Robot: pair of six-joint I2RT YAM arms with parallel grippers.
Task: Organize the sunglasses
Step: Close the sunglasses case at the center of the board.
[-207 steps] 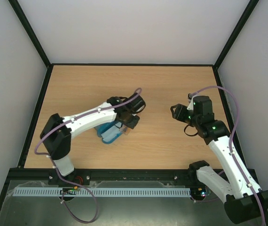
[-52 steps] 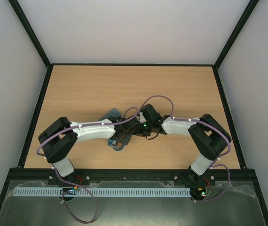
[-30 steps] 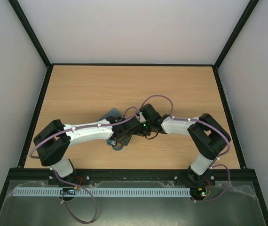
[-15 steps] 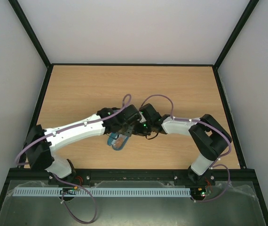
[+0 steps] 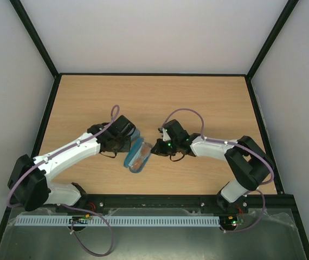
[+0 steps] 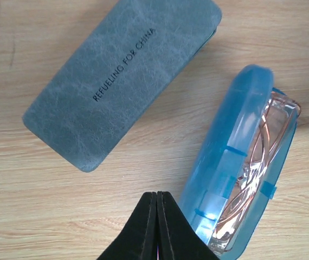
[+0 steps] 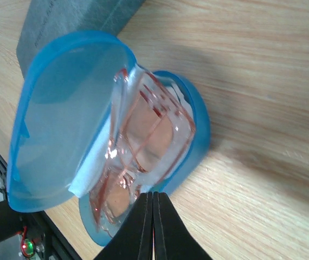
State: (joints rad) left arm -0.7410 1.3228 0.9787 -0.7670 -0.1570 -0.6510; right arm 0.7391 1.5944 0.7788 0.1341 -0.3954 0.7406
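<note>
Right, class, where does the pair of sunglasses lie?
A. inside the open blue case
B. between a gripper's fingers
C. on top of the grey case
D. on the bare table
A: the sunglasses sit inside the blue case, whose lid stands ajar; the grey case lies beside it with nothing on top.

Sunglasses (image 5: 141, 157) in blue case (image 5: 130, 155), between left arm (image 5: 68, 154), right arm (image 5: 214, 147)

Sunglasses (image 7: 146, 135): one pair visible to me. Thin copper-toned wire frame, pinkish-orange translucent lenses, folded flat. Lies lengthwise inside blue clamshell case (image 7: 57, 108), lid ajar, so lenses show through the gap. Case sits nr centre of table (image 5: 89, 97), long axis diagonal in top view.
</note>
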